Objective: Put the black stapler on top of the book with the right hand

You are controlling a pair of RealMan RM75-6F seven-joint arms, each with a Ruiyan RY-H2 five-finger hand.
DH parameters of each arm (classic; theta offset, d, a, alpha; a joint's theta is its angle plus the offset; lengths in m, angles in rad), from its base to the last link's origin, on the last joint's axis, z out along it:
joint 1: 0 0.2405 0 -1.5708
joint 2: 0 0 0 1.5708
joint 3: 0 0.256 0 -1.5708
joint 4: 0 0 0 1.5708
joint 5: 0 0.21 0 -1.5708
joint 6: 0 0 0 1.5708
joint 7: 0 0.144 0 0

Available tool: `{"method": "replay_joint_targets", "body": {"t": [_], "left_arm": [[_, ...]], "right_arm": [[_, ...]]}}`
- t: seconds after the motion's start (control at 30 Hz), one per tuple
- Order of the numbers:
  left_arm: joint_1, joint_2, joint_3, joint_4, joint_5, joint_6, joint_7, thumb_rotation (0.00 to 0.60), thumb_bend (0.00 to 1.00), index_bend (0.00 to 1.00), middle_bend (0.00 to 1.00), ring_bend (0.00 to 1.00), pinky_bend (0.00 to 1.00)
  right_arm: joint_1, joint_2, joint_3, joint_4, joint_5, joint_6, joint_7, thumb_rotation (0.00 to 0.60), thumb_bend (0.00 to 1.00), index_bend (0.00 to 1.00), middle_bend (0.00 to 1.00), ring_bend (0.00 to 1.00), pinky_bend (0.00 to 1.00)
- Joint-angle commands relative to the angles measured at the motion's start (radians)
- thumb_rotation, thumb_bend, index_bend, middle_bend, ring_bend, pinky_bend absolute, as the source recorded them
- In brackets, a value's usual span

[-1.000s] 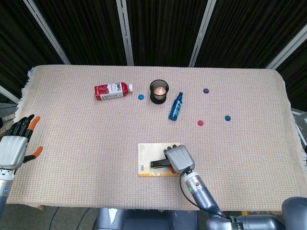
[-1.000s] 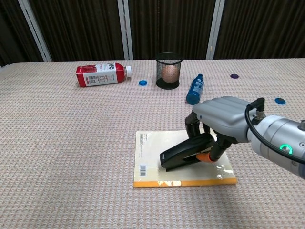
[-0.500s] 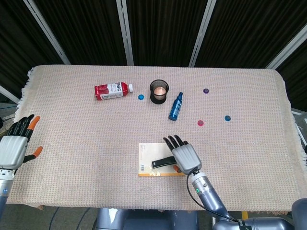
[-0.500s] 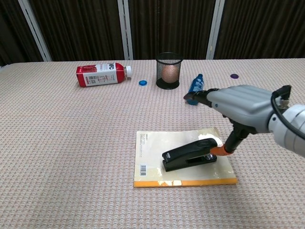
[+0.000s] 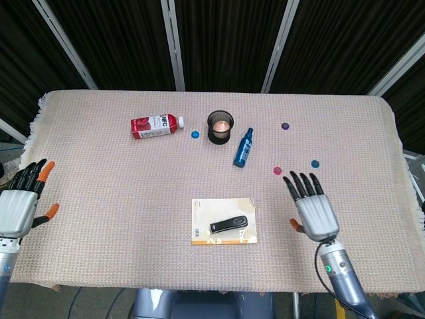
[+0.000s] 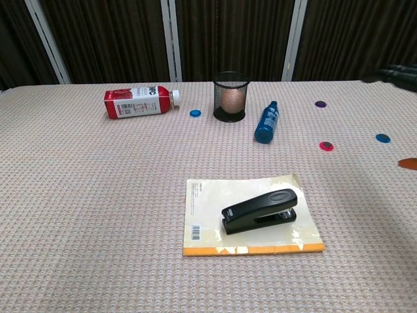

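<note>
Black stapler (image 6: 259,210) flat on book (image 6: 206,199), frame centre | right hand (image 5: 315,212) lower right, fingers spread, empty | retreat wide, avoid nudging.

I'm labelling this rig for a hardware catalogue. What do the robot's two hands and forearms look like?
Both the left hand and the right hand have silver-grey backs, black fingers and orange-tipped thumbs. The right wrist is a metallic cylinder with a green light and a black cable.
</note>
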Motion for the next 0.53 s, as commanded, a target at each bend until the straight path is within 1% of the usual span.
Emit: {"method": "replay_joint_targets", "body": {"t": [0.03, 0.17, 0.33, 0.4, 0.53], "left_arm": [[0.000, -0.003, 0.000, -0.003, -0.004, -0.002, 0.009, 0.600, 0.28, 0.00, 0.00, 0.02, 0.13], [-0.001, -0.009, 0.000, -0.006, -0.005, -0.004, 0.028, 0.600, 0.28, 0.00, 0.00, 0.02, 0.13], [-0.003, -0.013, 0.004, -0.009, -0.004, -0.010, 0.043, 0.600, 0.28, 0.00, 0.00, 0.02, 0.13], [-0.002, -0.013, 0.004, -0.010, -0.004, -0.008, 0.046, 0.600, 0.28, 0.00, 0.00, 0.02, 0.13], [0.002, -0.010, 0.002, -0.012, -0.004, -0.001, 0.040, 0.600, 0.28, 0.00, 0.00, 0.02, 0.13]], "right_arm": [[-0.104, 0.092, -0.043, 0.159, -0.125, 0.097, 0.241, 0.600, 0.14, 0.00, 0.00, 0.00, 0.00], [-0.165, 0.099, -0.060, 0.287, -0.161, 0.141, 0.388, 0.600, 0.14, 0.00, 0.00, 0.00, 0.00], [-0.228, 0.079, -0.052, 0.415, -0.143, 0.175, 0.496, 0.600, 0.14, 0.00, 0.00, 0.00, 0.00], [-0.249, 0.072, -0.050, 0.448, -0.133, 0.179, 0.522, 0.600, 0.14, 0.00, 0.00, 0.00, 0.00], [-0.276, 0.083, -0.033, 0.445, -0.138, 0.212, 0.534, 0.600, 0.14, 0.00, 0.00, 0.00, 0.00]]}}
